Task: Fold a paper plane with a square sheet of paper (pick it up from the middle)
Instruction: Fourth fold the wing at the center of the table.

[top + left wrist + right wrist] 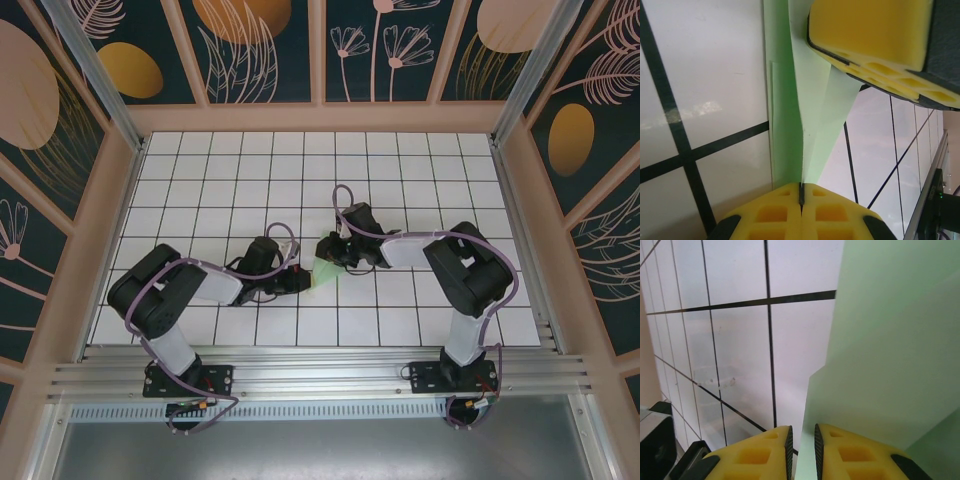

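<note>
Left gripper [298, 281] and right gripper [329, 254] met mid-table in the top view, with the pale green paper plane [326, 269] between them on the tiled table [250, 170]. From the left wrist, the jaws were pinched shut on the plane's crease, and the right's yellow finger [875, 35] overlapped its far end. From the right wrist, the jaws stood narrow, parted over the paper's edge.

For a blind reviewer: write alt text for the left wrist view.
The left gripper, yellow fingers shut, pinches the crease of a folded green paper over white grid tiles. At top right another yellow finger covers the paper's far end.
</note>
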